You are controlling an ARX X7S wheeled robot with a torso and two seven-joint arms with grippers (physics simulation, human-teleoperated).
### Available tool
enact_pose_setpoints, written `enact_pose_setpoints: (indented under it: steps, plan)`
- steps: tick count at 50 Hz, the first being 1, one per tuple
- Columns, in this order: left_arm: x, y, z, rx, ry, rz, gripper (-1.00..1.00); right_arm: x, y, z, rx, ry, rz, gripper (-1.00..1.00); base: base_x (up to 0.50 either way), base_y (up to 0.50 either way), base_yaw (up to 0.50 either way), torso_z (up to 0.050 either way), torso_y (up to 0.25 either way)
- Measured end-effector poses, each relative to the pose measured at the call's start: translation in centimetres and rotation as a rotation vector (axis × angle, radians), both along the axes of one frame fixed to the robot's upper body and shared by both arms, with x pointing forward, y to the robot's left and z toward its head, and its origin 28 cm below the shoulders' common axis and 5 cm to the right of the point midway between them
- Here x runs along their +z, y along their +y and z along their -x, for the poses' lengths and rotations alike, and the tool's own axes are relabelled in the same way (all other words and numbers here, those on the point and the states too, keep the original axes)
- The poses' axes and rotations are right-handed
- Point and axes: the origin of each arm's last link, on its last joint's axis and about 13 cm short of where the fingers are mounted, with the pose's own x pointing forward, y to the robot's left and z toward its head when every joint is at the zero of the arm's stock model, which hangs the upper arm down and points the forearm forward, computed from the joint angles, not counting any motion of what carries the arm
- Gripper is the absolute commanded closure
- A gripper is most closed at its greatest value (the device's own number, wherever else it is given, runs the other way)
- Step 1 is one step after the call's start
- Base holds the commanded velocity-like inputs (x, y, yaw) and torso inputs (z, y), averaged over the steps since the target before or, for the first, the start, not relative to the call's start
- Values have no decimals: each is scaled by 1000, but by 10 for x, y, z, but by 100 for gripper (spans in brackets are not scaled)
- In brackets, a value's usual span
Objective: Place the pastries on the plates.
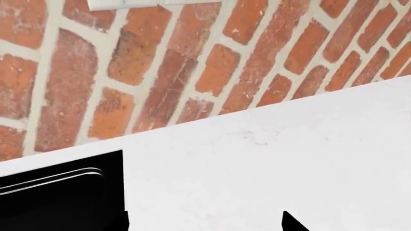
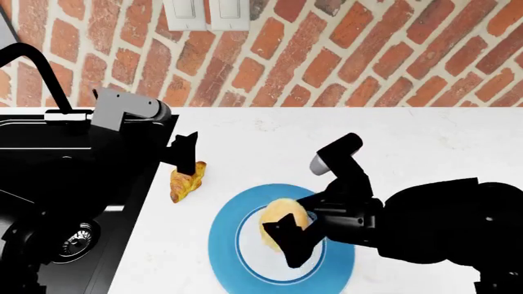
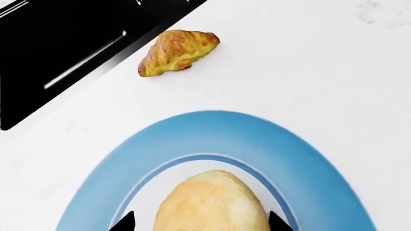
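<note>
The left gripper [image 2: 190, 153] hung just above the croissant [image 2: 187, 181], jaws parted and empty; the croissant's long axis ran away from it toward the robot. The right gripper [image 2: 293, 236] straddled the bun [image 2: 282, 220] on the blue plate [image 2: 225, 236]; whether it gripped, I could not tell.

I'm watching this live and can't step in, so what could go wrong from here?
The right gripper straddles the bun over the blue plate; pulling away carelessly could roll it off. The croissant lies beside the sink edge, so the left gripper might nudge it in. No second plate is in view.
</note>
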Motion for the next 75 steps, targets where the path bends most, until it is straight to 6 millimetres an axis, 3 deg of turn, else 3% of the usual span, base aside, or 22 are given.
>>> enact_pose_setpoints:
  steps: [19, 34, 48, 75]
  plan:
    - [-1, -2, 0, -8, 2, -3, -100, 14, -10, -10, -77, -112, -16, -100, 0, 0, 0, 0, 0]
    - [0, -7, 17, -30, 54, -33, -100, 42, -26, -18, -259, -301, -80, -100, 0, 0, 0, 0, 0]
    - [-8, -7, 19, -5, 160, -42, -100, 55, -38, -21, -386, -397, -109, -100, 0, 0, 0, 0, 0]
    - [-23, -13, 1, 35, 294, -25, -100, 52, -39, -21, -404, -398, -119, -100, 0, 0, 0, 0, 0]
